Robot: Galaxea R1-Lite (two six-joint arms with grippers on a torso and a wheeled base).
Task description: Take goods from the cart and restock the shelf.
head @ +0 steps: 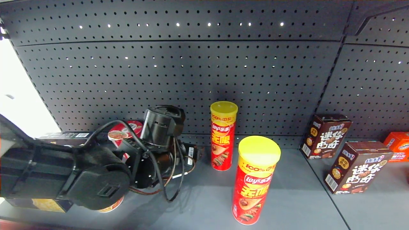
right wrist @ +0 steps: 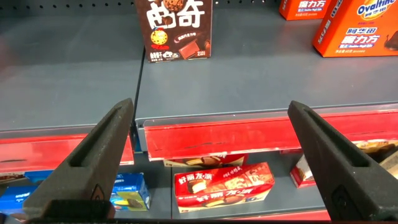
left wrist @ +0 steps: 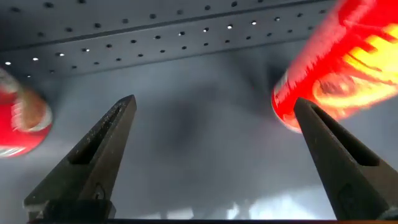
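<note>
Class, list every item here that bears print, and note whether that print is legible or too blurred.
Front chip can: large label print, legible.
Rear chip can: label print, legible.
Nearer brown box: large white characters, legible.
Orange box: white lettering, legible.
Red cup: print too small to read.

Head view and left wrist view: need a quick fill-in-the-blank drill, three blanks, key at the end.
1. The rear chip can and the front chip can both have ____ lids.
2. The left gripper stands ____, not shut, with nothing between its fingers.
3. To the right of the cans stand ____ brown boxes.
Missing words: yellow; open; two.
</note>
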